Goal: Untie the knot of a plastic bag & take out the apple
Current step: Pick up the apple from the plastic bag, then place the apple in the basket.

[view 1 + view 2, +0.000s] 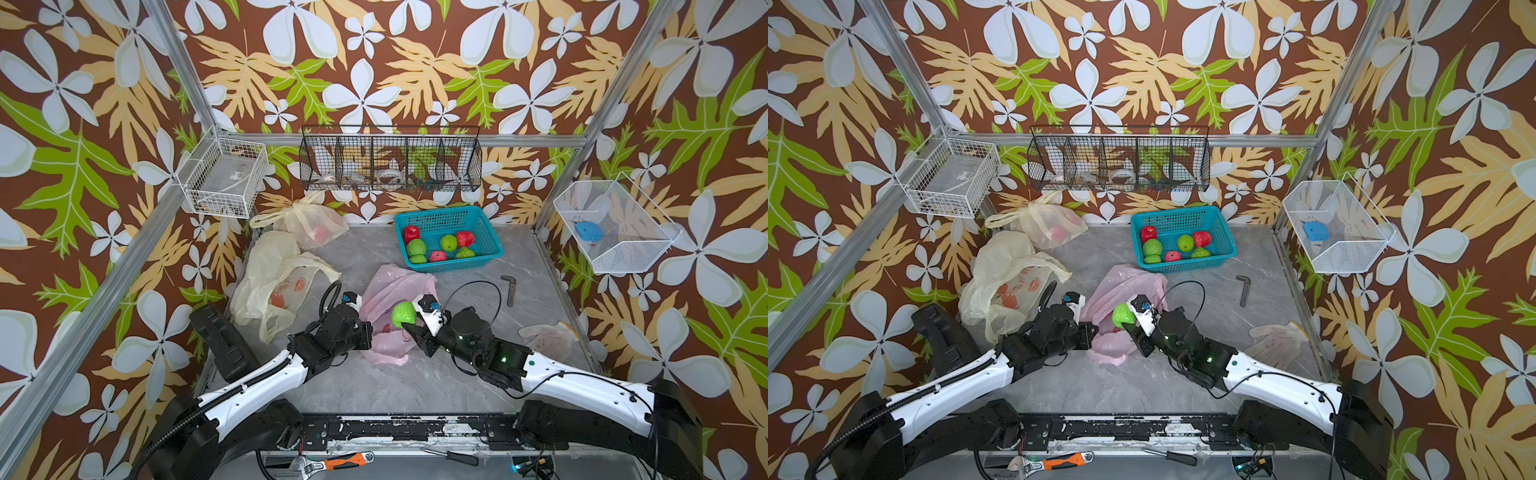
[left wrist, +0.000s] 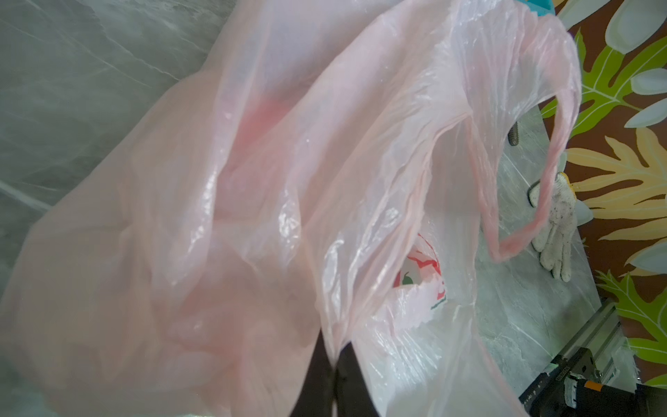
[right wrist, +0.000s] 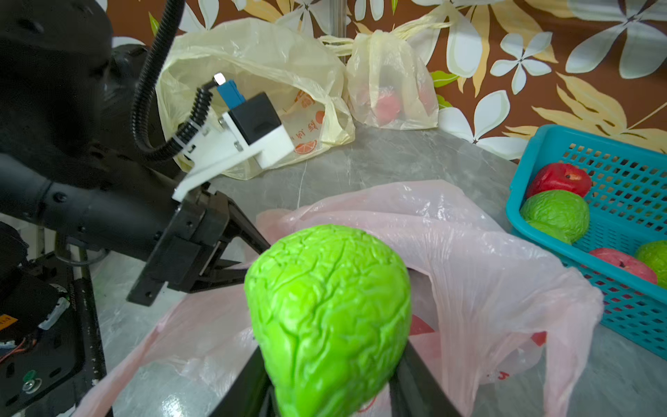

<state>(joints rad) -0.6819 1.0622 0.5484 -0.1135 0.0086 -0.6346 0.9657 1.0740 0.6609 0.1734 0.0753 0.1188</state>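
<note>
My right jaws are clamping the wrinkled green apple [image 3: 328,314] over the thin pink plastic bag [image 2: 216,216], my left jaws pinching its film.

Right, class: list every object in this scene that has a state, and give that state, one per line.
pink bag: untied, mouth open.
green apple: out of the bag, held above it.
left gripper: shut on the pink bag's film.
right gripper: shut on the green apple.
far yellow bag: knotted, red fruit inside.
near yellow bag: mouth open.
blue basket: holding red and green fruit.
</note>
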